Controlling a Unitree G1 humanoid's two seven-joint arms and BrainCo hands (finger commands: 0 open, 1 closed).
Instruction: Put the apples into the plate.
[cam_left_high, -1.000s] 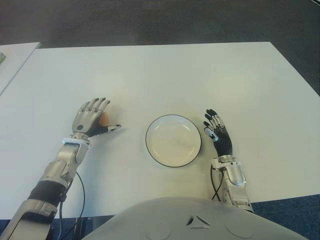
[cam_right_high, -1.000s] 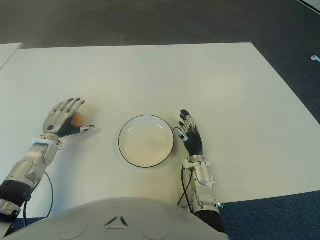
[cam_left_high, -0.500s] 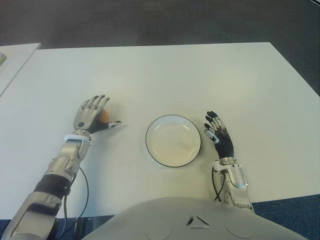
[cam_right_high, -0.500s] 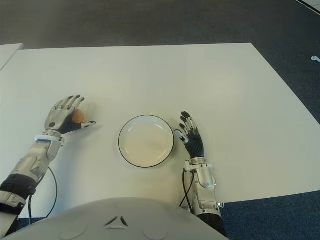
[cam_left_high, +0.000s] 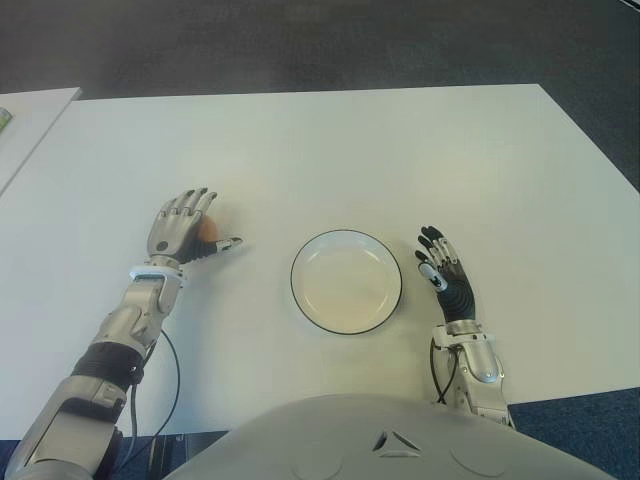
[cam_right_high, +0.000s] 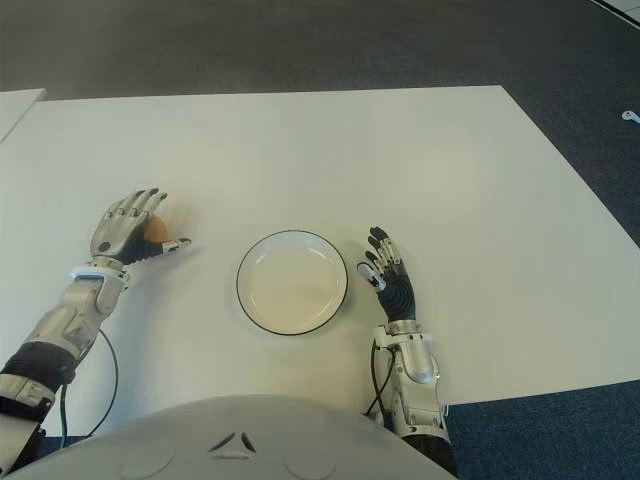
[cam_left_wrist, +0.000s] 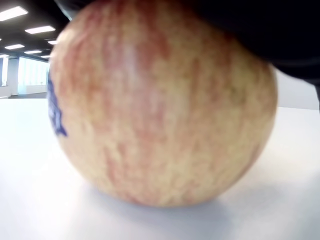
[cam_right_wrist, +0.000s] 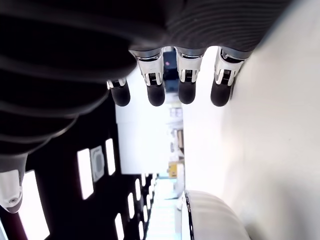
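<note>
My left hand (cam_left_high: 183, 232) curves around the apple's side, thumb and fingers spread about it; it seems to cup the fruit rather than clench it, though I can't confirm contact. The apple, round with red-yellow streaked skin, sits on the smooth white counter (cam_left_high: 330, 150), well left of the plate (cam_left_high: 346, 281). Bare counter lies between them. The plate is round, cream, dark-rimmed. My right hand (cam_left_high: 445, 280) lies just right of it, fingers loose, grasping nothing.
</note>
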